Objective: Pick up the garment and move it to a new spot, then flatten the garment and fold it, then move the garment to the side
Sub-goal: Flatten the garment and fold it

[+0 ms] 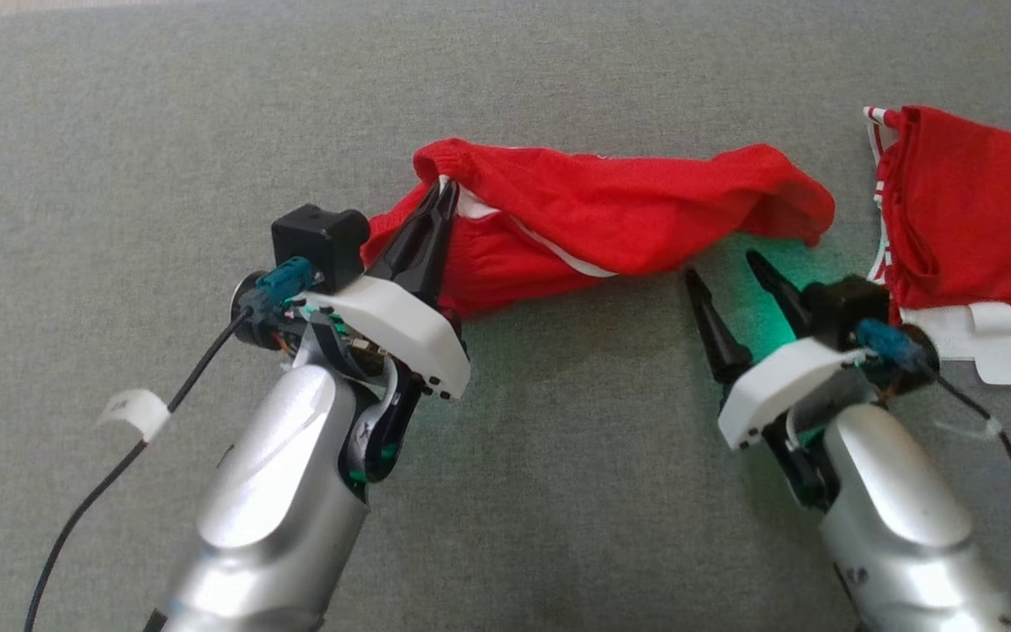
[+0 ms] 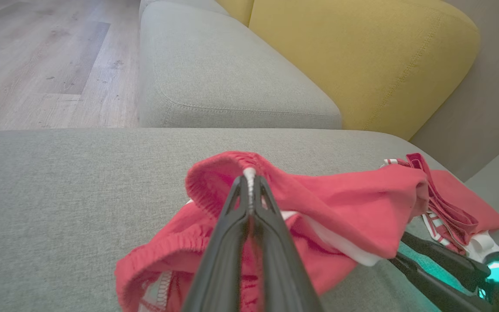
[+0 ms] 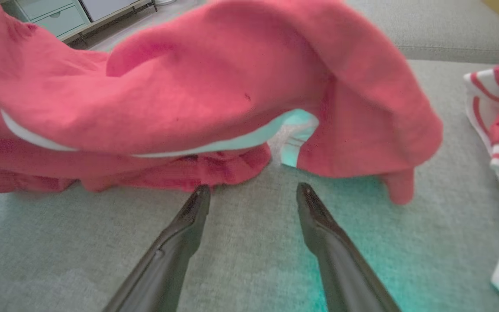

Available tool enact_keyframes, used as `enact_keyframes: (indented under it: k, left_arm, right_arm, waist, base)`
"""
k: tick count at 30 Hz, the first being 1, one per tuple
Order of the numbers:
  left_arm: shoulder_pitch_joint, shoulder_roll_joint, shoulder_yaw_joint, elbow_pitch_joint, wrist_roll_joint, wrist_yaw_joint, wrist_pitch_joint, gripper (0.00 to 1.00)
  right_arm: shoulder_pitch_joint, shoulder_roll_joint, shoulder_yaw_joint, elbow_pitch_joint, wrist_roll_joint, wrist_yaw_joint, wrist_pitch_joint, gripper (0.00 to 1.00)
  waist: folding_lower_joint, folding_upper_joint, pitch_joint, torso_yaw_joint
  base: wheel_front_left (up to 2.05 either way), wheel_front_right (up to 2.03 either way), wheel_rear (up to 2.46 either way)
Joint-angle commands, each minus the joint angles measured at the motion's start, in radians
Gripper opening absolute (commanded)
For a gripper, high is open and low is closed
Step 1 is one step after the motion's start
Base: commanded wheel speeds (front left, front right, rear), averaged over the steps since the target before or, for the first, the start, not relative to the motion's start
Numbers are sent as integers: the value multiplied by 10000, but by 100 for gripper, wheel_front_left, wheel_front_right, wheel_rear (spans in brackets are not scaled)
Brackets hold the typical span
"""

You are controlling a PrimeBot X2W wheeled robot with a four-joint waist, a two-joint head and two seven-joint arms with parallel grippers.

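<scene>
Garment [image 1: 620, 219] lengthwise left to right

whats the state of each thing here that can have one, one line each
red garment, crumpled in a long bunch on the grey cushion, not flattened or folded, left end pinched up
left end effector, shut on the red garment's elastic edge
right end effector, open, holding nothing, tips just short of the garment's right end
second red garment, folded at the right, striped trim showing, untouched
</scene>
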Motion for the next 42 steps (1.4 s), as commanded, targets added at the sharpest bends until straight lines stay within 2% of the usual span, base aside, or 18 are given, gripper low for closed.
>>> enact_keyframes:
  k: [1,9,17,30,31,33,34,42]
  left_arm:
    - [-255,153,233,-422,-32,50,0,0]
    - [-450,146,124,-492,-45,71,48,0]
    - [-646,131,4,-485,-63,84,22,0]
    - [-721,198,-85,-423,-85,138,44,0]
    - [-722,206,-92,-419,-88,142,47,0]
    - [-721,219,-103,-415,-97,152,49,0]
    - [-721,225,-108,-412,-103,156,51,0]
    - [-635,376,-89,-314,-110,227,-23,0]
  right_arm:
    - [-496,25,252,-161,-107,67,-136,100]
    - [-1551,-136,306,850,-822,67,-203,100]
    - [-2361,-72,-442,2158,-1800,67,-150,100]
    - [-2941,198,-545,3288,-2111,67,-616,100]
    - [-2971,213,-541,3368,-2107,67,-652,75]
    - [-3028,239,-528,3518,-2092,67,-724,15]
    - [-3052,250,-515,3588,-2085,67,-760,0]
    - [-3048,151,-342,3972,-1936,67,-1075,0]
  waist:
    - [0,0,29,9]
    - [0,0,290,131]
    - [0,0,507,251]
    - [0,0,529,232]
    - [0,0,526,231]
    - [0,0,519,227]
    - [0,0,514,225]
    - [0,0,269,79]
  base:
    - [0,0,0]
    - [0,0,0]
    - [0,0,0]
    - [0,0,0]
    - [0,0,0]
    - [0,0,0]
    - [0,0,0]
    - [0,0,0]
